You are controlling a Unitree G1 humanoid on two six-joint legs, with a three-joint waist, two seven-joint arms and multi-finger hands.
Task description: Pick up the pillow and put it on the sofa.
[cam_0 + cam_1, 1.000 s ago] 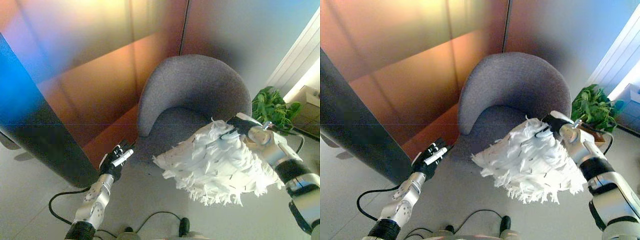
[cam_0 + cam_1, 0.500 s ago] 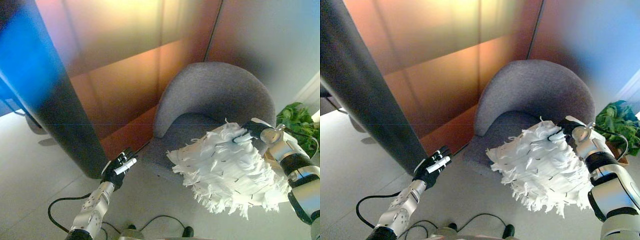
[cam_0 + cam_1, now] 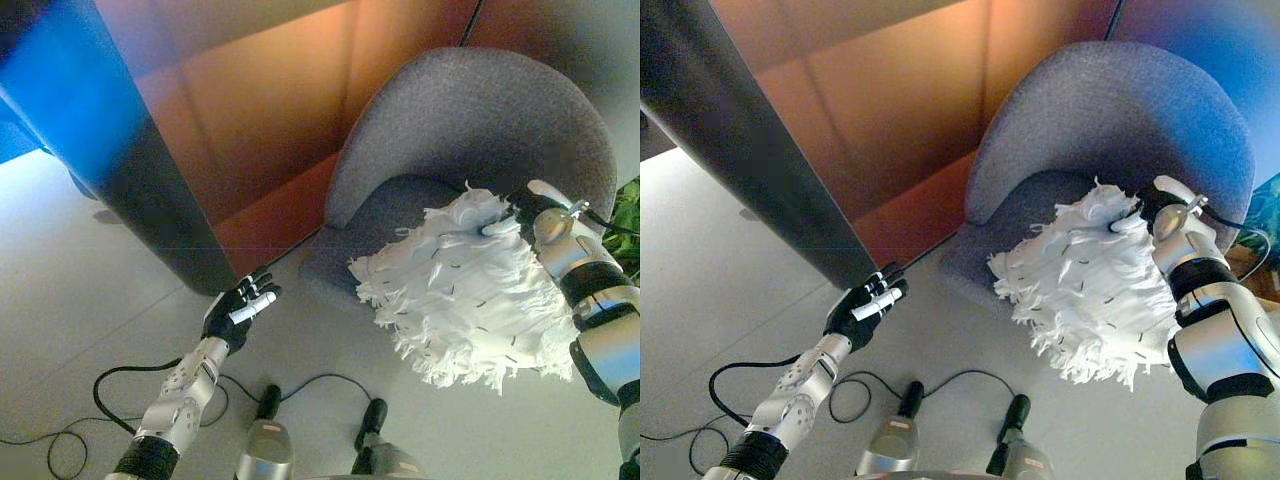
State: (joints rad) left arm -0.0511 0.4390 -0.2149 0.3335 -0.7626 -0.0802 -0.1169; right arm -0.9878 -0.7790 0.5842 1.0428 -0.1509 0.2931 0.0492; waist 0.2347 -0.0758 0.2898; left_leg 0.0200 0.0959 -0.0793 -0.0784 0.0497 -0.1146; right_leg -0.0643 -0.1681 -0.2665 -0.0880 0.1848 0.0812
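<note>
A white shaggy pillow [image 3: 465,290] hangs from my right hand [image 3: 522,215], whose fingers are curled on its upper edge. The pillow is held in the air over the front edge of a grey round-backed sofa chair [image 3: 480,110]; it also shows in the right eye view [image 3: 1085,290]. The chair's seat [image 3: 395,205] is partly hidden behind the pillow. My left hand [image 3: 238,310] is empty, fingers relaxed, low over the floor to the left of the chair.
An orange-brown wall panel [image 3: 250,120] stands behind the chair, and a dark slanted column [image 3: 150,180] stands left of it. A green plant [image 3: 628,205] shows at the right edge. Light floor [image 3: 80,320] spreads in front.
The camera has shifted, so the chair sits further right and higher in view. The pillow stays in my right hand, over the chair's front edge. My left hand is still low and empty.
</note>
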